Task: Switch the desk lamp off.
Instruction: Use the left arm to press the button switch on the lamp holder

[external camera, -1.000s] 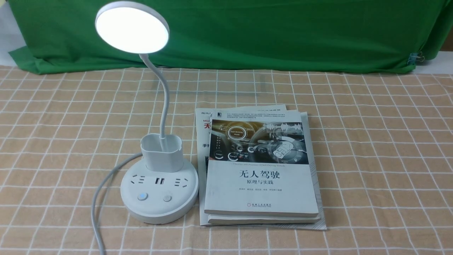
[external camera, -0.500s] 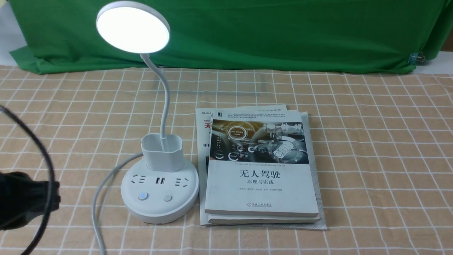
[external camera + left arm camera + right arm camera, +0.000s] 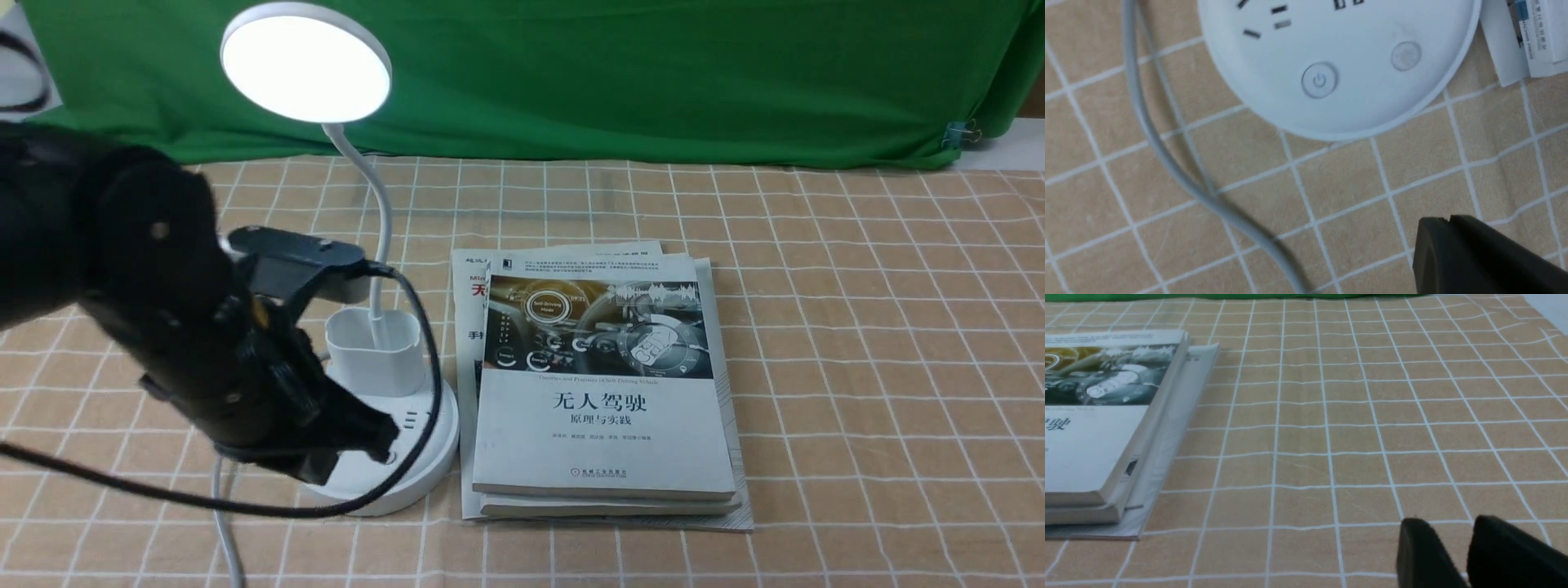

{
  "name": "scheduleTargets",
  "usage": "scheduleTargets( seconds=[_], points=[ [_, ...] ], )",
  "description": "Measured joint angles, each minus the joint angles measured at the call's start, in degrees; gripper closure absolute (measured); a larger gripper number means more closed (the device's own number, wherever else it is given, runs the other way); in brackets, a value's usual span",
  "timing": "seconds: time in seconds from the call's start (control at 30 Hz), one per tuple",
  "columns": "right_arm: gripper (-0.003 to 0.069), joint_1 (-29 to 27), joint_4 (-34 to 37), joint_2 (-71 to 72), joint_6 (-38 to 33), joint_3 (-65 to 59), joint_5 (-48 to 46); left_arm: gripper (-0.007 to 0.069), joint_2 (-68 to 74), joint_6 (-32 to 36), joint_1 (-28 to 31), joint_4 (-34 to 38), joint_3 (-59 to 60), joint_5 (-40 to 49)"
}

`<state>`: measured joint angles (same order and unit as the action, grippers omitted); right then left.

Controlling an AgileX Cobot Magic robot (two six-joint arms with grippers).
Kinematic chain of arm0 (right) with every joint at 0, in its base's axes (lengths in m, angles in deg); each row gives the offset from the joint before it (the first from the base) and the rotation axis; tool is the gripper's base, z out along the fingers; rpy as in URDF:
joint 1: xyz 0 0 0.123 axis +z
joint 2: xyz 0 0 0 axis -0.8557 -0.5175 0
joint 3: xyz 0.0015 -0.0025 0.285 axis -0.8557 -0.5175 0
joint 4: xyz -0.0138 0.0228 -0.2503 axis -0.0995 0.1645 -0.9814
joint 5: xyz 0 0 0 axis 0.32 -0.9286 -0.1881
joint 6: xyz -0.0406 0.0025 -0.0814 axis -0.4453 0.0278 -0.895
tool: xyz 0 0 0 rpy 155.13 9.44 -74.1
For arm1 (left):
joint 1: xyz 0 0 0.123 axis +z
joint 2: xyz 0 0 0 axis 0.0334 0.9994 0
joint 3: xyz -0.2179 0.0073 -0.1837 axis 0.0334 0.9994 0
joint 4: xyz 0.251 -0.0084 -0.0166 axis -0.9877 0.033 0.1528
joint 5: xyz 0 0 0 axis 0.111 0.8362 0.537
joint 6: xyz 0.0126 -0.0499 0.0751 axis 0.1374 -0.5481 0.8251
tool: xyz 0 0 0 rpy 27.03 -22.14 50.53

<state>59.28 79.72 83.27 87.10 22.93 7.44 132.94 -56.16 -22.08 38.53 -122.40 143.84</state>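
Observation:
The white desk lamp stands left of centre, its round disc head [image 3: 306,69] lit. Its thin neck rises from the pen cup [image 3: 375,349] on the round base [image 3: 429,457]. My left gripper [image 3: 382,443] is shut and empty, its tip low over the front of the base and hiding the two buttons in the front view. In the left wrist view the base [image 3: 1355,102] shows the power button [image 3: 1319,80] and a second button [image 3: 1405,55], with my gripper tip [image 3: 1447,221] apart from both, over the cloth. My right gripper [image 3: 1449,526] is open and empty above bare cloth.
A stack of books [image 3: 600,392] lies right beside the lamp base, also in the right wrist view [image 3: 1094,428]. The lamp's grey cord [image 3: 1167,163] curves off the base toward the table's front. A green cloth [image 3: 653,73] hangs at the back.
My left arm has swung in from the left edge and now reaches over the lamp base. The lamp stays lit and the books have not moved.

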Motion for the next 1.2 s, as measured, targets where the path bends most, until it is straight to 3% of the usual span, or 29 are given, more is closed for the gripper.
scheduleTargets(
  seconds=[0.37, 1.2],
  points=[
    [0.0417, 0.00, 0.00, 0.00, 0.00, 0.00, 0.00, 0.0619, 14.41, 0.00, -0.48, -0.93, -11.17, 2.28],
    [0.0417, 0.00, 0.00, 0.00, 0.00, 0.00, 0.00, 0.0619, 19.14, -2.02, -0.69, -2.38, -12.05, 0.77]
  ],
)
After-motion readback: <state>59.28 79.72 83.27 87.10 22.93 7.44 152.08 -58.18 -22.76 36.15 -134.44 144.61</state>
